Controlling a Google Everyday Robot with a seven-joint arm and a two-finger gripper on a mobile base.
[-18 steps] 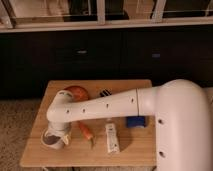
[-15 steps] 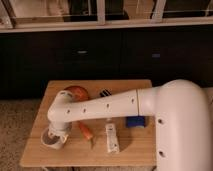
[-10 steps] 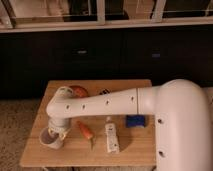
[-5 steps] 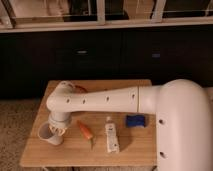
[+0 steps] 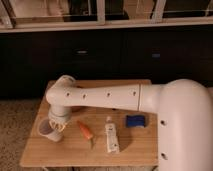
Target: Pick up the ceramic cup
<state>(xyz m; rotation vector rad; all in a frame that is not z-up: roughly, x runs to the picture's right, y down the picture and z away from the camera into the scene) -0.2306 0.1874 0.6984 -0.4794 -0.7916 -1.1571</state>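
Note:
The ceramic cup [image 5: 47,130] is small, white and round with a darker inside. It is at the left side of the wooden table [image 5: 135,152], at the tip of my arm. My gripper [image 5: 58,125] points down from the wrist [image 5: 62,97] and is shut on the cup's right rim. The cup sits just above the table top. The fingers are in view below the wrist.
An orange bowl [image 5: 76,108] is mostly hidden behind my arm. An orange carrot-like piece [image 5: 85,131], a white bottle [image 5: 111,139] and a blue sponge [image 5: 135,121] lie to the right. Dark cabinets stand behind the table.
My wrist and gripper have risen and shifted a little left, and the cup has moved up and left with them.

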